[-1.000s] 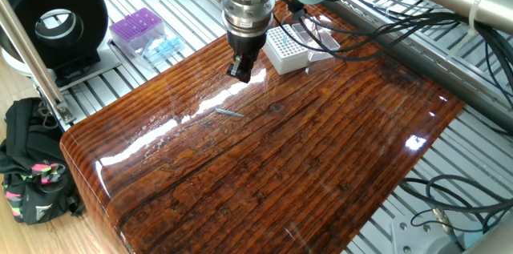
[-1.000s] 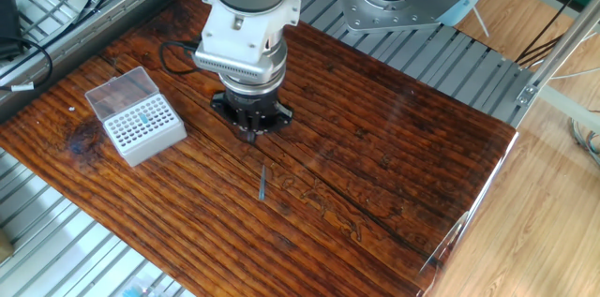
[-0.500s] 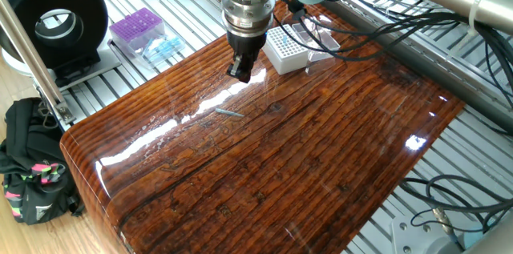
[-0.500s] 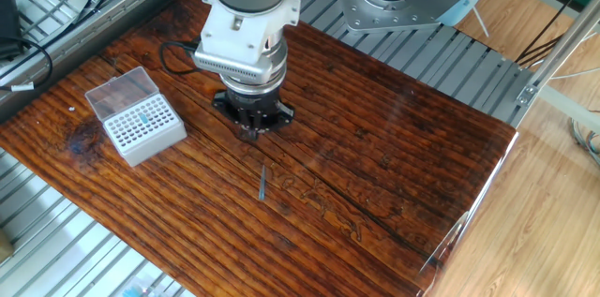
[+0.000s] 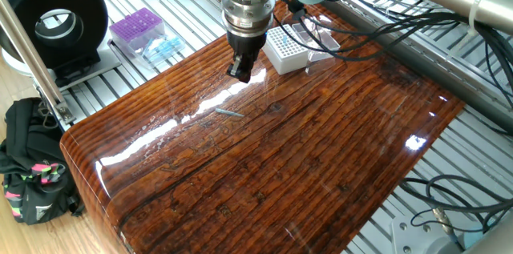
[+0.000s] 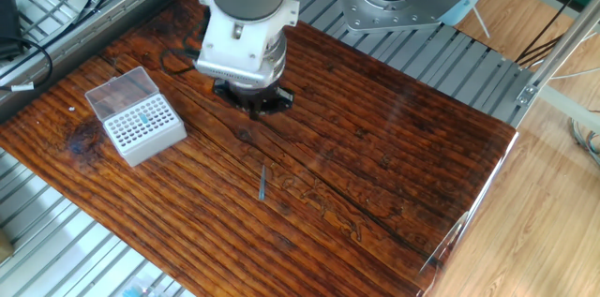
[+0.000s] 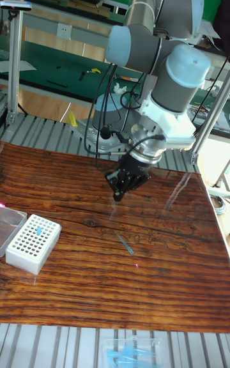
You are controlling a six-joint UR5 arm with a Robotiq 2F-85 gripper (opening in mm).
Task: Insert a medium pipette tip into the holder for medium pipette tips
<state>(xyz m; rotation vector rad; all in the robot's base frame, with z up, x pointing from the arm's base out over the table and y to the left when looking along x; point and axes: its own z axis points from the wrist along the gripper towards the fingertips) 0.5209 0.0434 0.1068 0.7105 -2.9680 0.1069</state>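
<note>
Glossy wood table: medium pipette tip lies flat, well apart from holder; gripper hovers nearby, jaw state unclear — approach step, next needs descent & pinch.

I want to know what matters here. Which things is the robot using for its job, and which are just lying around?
For the job:
- medium pipette tip, lying on the table
- white holder, lid open
- gripper, above the table

Just lying about:
- purple box
- black ring-shaped device
- black bag
- cables
</note>
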